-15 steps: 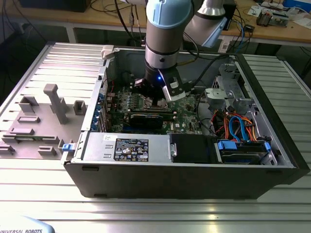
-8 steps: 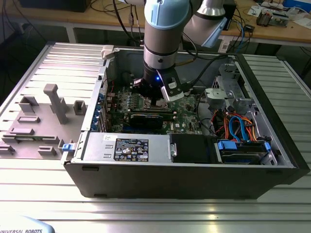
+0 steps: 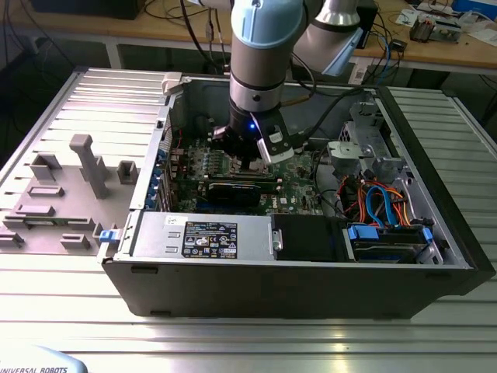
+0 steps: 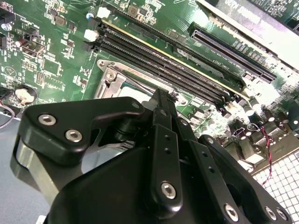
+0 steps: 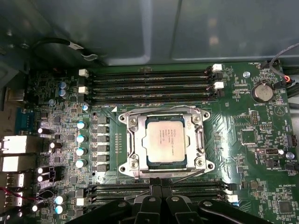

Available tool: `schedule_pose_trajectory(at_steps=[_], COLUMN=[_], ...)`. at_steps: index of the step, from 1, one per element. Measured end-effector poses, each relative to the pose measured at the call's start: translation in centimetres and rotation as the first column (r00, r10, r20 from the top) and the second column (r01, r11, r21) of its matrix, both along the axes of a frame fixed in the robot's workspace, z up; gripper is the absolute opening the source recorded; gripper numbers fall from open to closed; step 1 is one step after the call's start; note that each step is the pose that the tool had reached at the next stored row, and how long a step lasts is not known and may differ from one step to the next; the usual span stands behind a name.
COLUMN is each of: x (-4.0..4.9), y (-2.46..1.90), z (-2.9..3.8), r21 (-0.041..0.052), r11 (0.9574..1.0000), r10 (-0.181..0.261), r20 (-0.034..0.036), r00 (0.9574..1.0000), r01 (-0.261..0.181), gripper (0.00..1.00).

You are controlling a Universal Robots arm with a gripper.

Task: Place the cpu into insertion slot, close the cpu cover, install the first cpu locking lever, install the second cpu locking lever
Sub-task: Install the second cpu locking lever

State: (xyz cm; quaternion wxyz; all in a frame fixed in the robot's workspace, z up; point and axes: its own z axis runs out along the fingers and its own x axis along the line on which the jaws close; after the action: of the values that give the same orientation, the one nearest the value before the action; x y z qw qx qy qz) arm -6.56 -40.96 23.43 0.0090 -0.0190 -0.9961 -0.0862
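Hovering low inside the open computer case (image 3: 311, 295), the hand (image 5: 155, 189) has its black fingers (image 4: 161, 105) drawn together, tip against tip, with nothing between them. In the first wrist view the fingertips sit just beside one edge of the insertion slot (image 5: 164, 141), over the nearer bank of memory slots (image 5: 187, 189). In the second wrist view the same tips stand over the socket rim, hiding much of it.

The cpu (image 5: 166, 140) lies flat in the insertion slot, its dull silver top facing up and its edges square to the socket edges. The chip is nearly square, so no long axis can be told; its edges run parallel to the memory slots on either side. The cpu cover (image 5: 163, 114) lies around the chip as a silver frame with the chip showing through its window. Whether the locking levers are latched cannot be told.

Around the socket is the green motherboard (image 5: 252, 140), with a second bank of memory slots (image 5: 149, 86) on the far side, a row of capacitors (image 5: 81, 144) and a coin cell (image 5: 262, 91).

In the exterior view the case lies on its side, open upward, on a ribbed metal worktop (image 3: 248, 342). A grey fixture block (image 3: 89, 163) stands on the worktop at the exterior view's left. Coloured cables (image 3: 380, 203) and a drive bay (image 3: 388, 241) occupy the case at the exterior view's right. A wooden bench (image 3: 450, 50) with cables runs behind.
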Motion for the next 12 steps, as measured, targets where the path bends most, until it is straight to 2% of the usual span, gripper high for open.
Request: schedule_pose_trajectory(at_steps=[4,9,12], x=[-0.08,-0.96,-1.04], y=[-0.12,-0.23,-0.51], z=[-0.21,-0.74,-0.92], r21=[0.0005,0.0146,0.0219], r11=[1.0,0.9999,0.9996], r10=[0.001,0.009,0.016], r20=[-0.0046,-0.0049,-0.0048], r00=[1.0,1.0,0.9999], r01=[-0.001,-0.009,-0.016], gripper=[0.11,0.11,0.11])
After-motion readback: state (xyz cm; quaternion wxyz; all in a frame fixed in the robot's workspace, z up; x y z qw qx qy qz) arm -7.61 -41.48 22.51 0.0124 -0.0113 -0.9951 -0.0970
